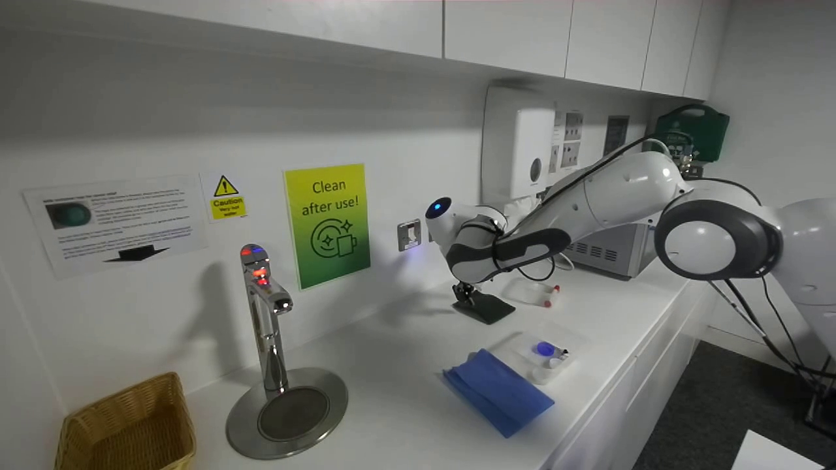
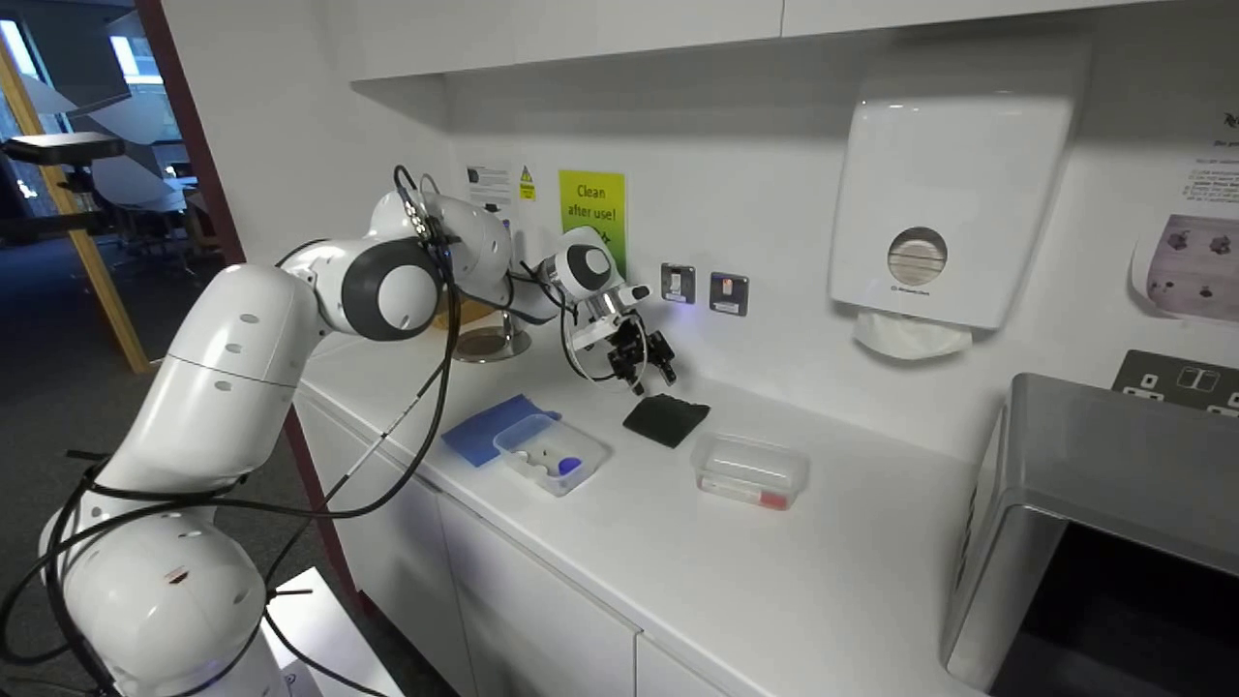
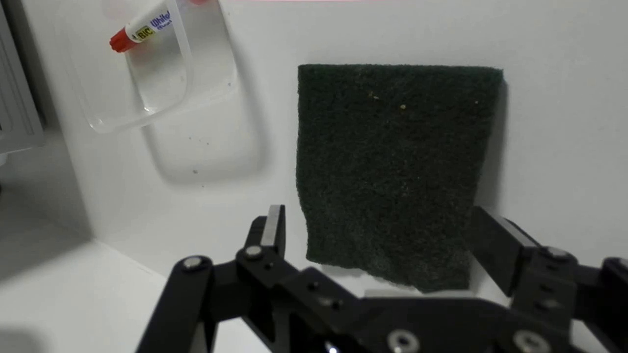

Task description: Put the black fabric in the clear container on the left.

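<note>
Have the arm [image 1: 597, 199] arched over the table [image 2: 823, 581], pointing a wide-spread, empty claw [image 3: 378, 223] down at the black fabric [image 3: 392, 166] lying there. Off that fabric in an exterior view, see the clear container [image 2: 578, 442] between 8 and 9 o'clock, a second tub [image 2: 750, 465] at 4, blue cloth [image 2: 487, 428] at 9.

White desk [image 2: 852, 581]: clear container [image 2: 585, 447], blue cloth [image 1: 496, 391] just beside it; black fabric [image 2: 666, 419] lies unfolded near a second clear tub [image 2: 755, 460]. Round metal plate [image 1: 294, 413] and wicker basket [image 1: 130, 418] sit toward one end, grey appliance [image 2: 1113, 465] toward the other.
</note>
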